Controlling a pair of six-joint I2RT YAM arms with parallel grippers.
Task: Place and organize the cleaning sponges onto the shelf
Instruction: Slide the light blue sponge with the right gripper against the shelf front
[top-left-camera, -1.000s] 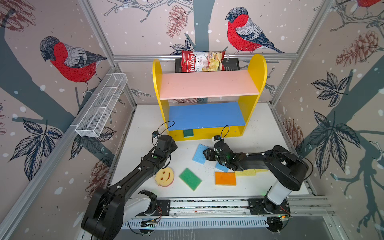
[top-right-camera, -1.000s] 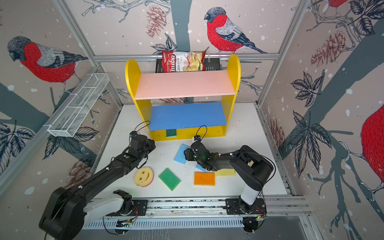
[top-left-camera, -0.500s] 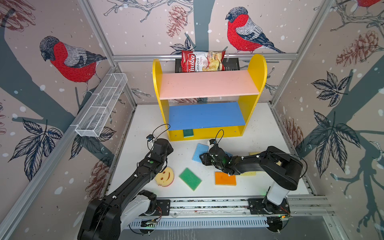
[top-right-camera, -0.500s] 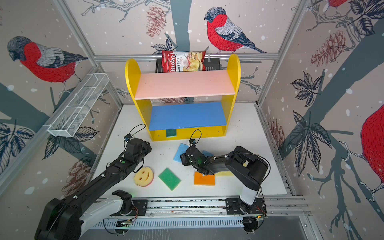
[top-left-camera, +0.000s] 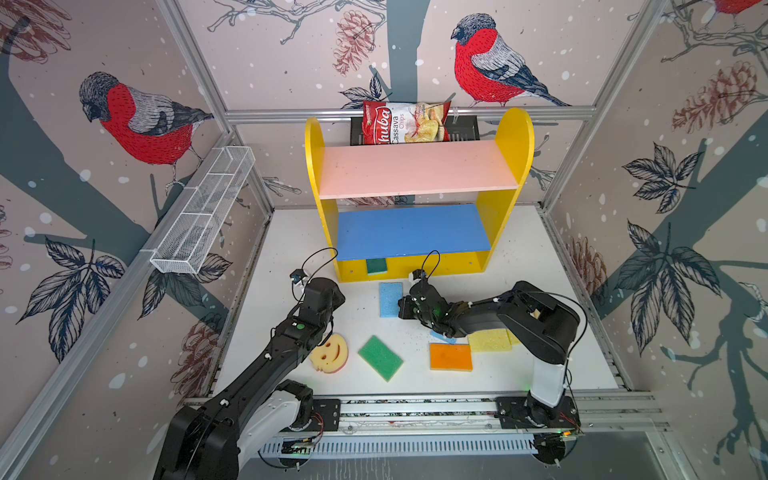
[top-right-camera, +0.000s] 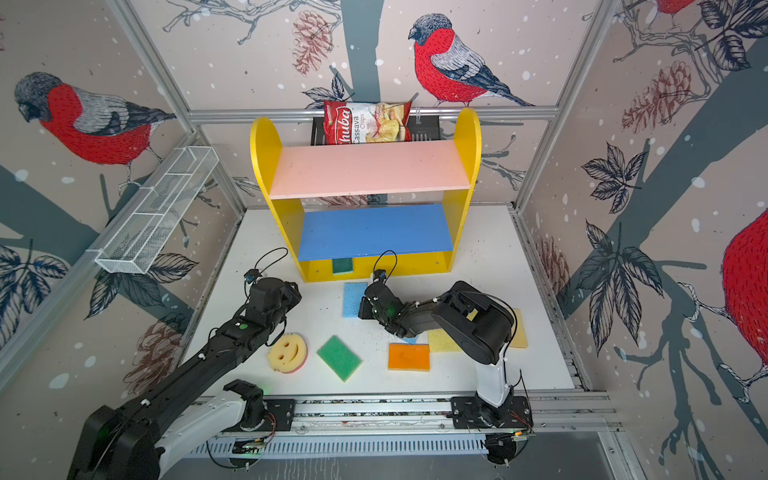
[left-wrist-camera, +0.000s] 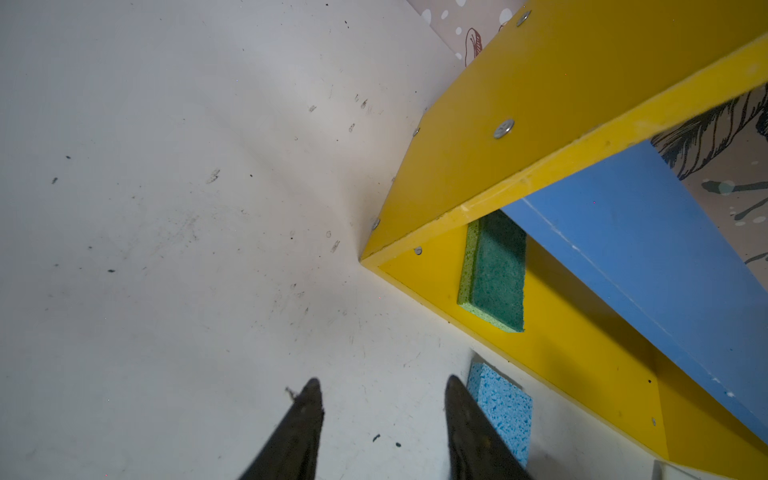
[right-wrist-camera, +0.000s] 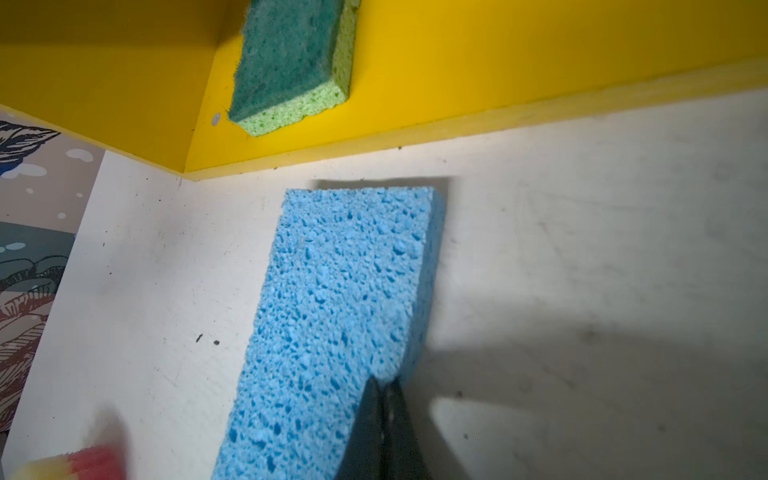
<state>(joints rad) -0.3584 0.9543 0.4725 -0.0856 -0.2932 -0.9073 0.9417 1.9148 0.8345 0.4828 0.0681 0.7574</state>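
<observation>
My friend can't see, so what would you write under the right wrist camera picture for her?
A light blue sponge lies on the white table, with the right gripper, jaws shut, at its edge. Beyond it, a dark green sponge rests on the yellow base of the shelf.

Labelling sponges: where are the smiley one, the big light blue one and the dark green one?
smiley sponge (top-left-camera: 330, 353), in a top view, its face
light blue sponge (right-wrist-camera: 332, 299), right wrist view, porous top
dark green sponge (left-wrist-camera: 496, 270), left wrist view, scouring face
</observation>
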